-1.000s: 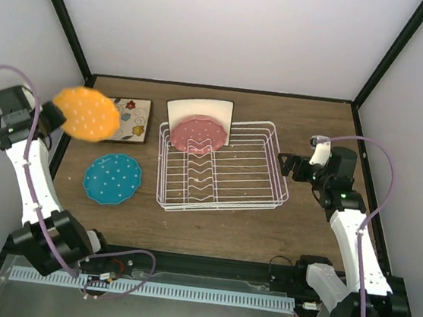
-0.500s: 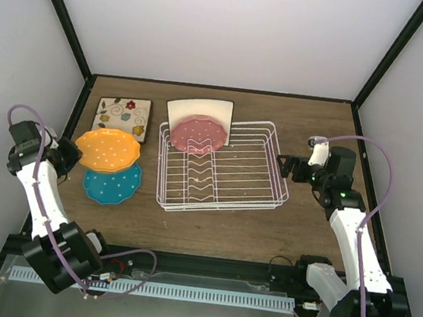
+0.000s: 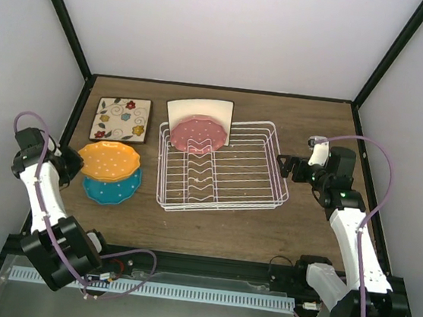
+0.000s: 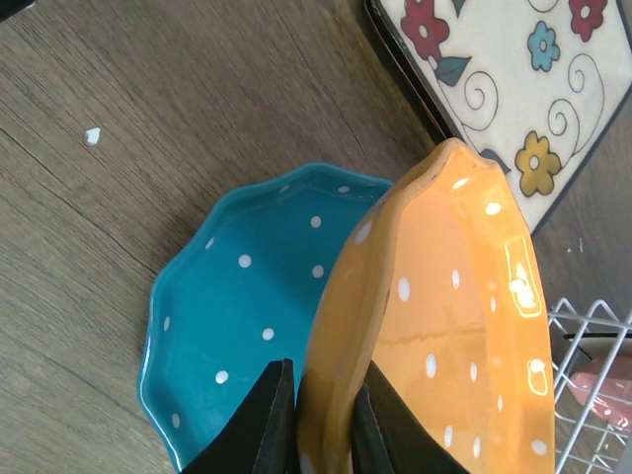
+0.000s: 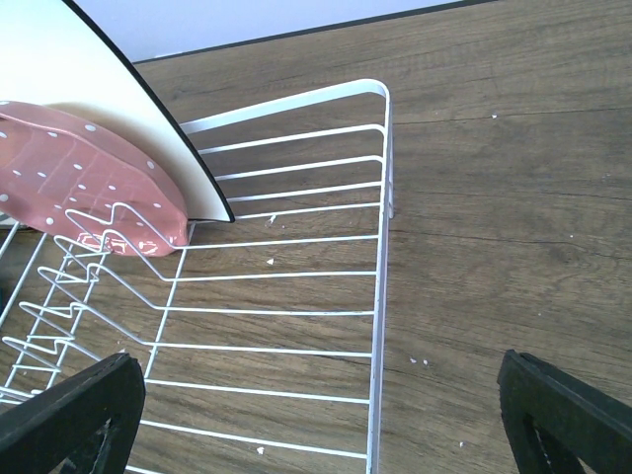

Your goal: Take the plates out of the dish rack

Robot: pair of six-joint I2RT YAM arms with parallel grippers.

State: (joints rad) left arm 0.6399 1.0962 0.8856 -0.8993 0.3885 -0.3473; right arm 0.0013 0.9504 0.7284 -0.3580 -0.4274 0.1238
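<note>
The orange plate is pinched by its rim in my left claw, tilted over the blue plate on the bench, left of the dish rack. The pink plate and the cream plate stand at the rack's far left. My right claw gapes wide by its right side.

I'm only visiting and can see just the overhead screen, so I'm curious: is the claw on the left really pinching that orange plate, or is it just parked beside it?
Observer: It is pinching it. The left wrist camera shows the left gripper shut on the rim of the orange plate, with one finger on each face.
Visitor: Is the plate lying flat yet?
Observer: No. From that camera it is tilted over the blue plate. I can't tell whether they touch.
Visitor: And the other arm?
Observer: Its wrist camera shows the right gripper wide open and empty over the dish rack.
</note>
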